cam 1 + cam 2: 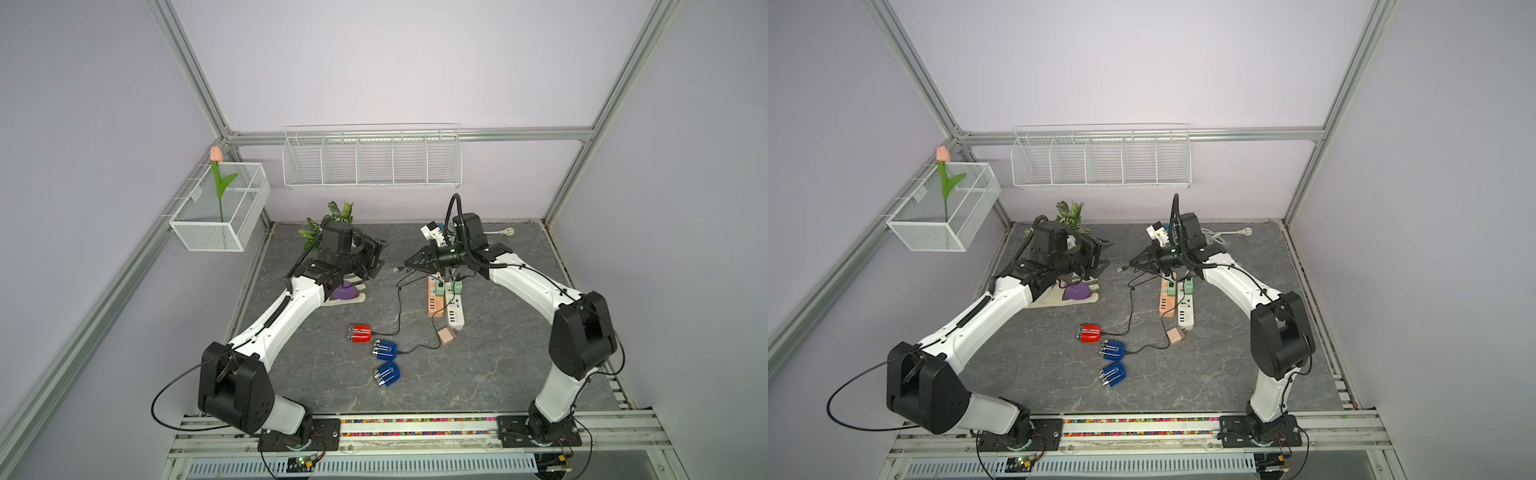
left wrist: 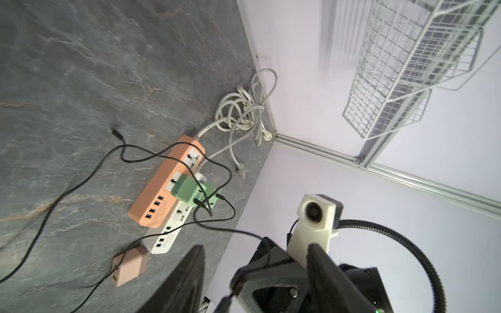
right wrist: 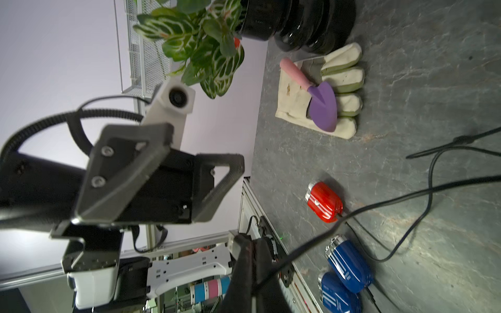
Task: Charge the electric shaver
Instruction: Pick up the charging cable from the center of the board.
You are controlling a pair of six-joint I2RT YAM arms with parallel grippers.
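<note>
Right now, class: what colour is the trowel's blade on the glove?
Purple. The trowel blade shows best in the right wrist view.

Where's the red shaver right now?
In both top views the red shaver lies mid-table, just left of the nearest blue shaver, with the orange power strip beyond it on the right.

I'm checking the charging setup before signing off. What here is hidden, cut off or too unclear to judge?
Glove: both top views, partly hidden under the left arm.
One blue shaver: right wrist view, cut off by the picture edge.
Green adapter: left wrist view, wires cross its ports; free or taken, unclear.
The black cable in the shut right gripper: top views, too thin to trace through the tangle.
</note>
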